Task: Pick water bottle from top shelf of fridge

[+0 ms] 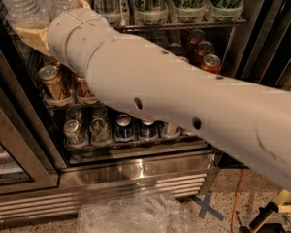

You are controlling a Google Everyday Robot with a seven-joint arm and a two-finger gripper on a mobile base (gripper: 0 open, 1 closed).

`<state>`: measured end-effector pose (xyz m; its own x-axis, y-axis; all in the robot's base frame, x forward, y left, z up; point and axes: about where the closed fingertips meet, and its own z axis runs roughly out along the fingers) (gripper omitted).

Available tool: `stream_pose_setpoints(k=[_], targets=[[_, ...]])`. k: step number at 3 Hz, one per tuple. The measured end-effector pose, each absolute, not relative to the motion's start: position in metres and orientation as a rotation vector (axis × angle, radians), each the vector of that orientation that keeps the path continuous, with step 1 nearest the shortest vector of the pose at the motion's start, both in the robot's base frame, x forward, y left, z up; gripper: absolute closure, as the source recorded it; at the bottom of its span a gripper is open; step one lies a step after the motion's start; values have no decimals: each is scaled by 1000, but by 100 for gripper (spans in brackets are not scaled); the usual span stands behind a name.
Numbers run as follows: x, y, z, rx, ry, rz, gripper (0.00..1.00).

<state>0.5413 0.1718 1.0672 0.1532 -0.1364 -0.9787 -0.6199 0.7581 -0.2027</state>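
Note:
Clear water bottles (20,5) stand at the left end of the top shelf (184,24) of the fridge (136,171), next to tall green cans. My white arm (174,101) reaches in from the lower right across the open fridge. My gripper (35,33), with tan tips, is at the upper left. It sits at the shelf's front edge, right at the base of the water bottles. The wrist hides the part of the shelf and the bottles behind it.
Cans fill the lower racks: tan ones (51,79) on the middle left, red ones (208,62) on the right, blue and silver ones (121,127) at the bottom. A glass door frame (24,154) stands at the left. Crumpled clear plastic (131,212) lies on the floor.

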Motion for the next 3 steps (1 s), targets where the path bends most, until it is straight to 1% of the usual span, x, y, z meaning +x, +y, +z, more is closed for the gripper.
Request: stream_pose_setpoints(k=[2,3], targets=[[556,165,1067,-653,1389,355,23],[567,157,1062,-635,1398,335,27]])
